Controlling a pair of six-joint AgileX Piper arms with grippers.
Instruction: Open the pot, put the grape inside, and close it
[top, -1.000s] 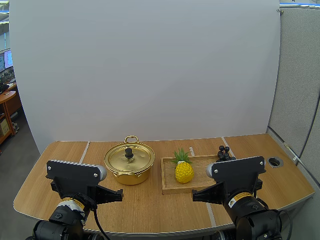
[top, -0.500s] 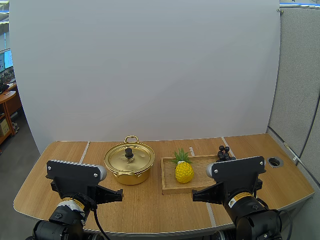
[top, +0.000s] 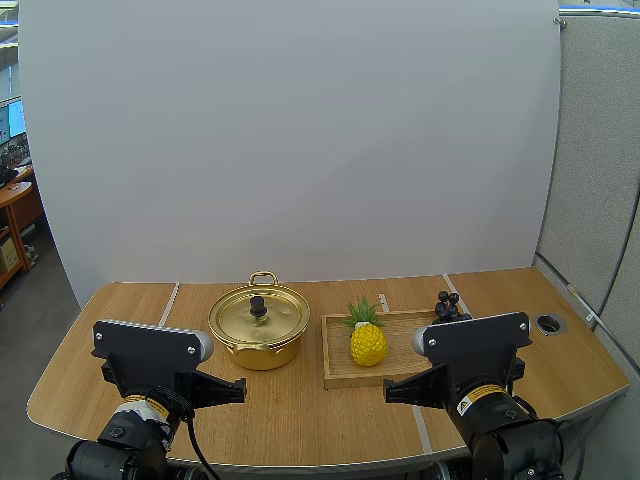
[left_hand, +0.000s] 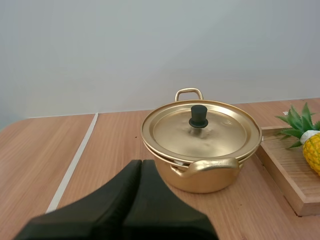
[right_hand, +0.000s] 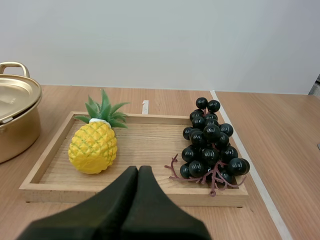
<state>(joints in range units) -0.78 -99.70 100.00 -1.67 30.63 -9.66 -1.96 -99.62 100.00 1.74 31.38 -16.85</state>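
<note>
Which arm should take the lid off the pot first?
Left: the left gripper, shut, faces the pot, its lid knob just ahead; the right gripper faces the tray with the grapes.

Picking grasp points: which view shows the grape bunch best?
Right wrist view: the whole bunch of grapes lies unobstructed on the wooden tray, beside the pineapple. In the high view my right arm hides most of it. The left wrist view faces the pot and the tray's pineapple end.

Left arm (top: 150, 400) and right arm (top: 485, 395), black: rectangular plates (top: 150, 342) with silver screws (top: 98, 338), grey rounded joint caps (top: 204, 346), yellow warning labels (top: 480, 399); matte black fingers (left_hand: 117, 197).
</note>
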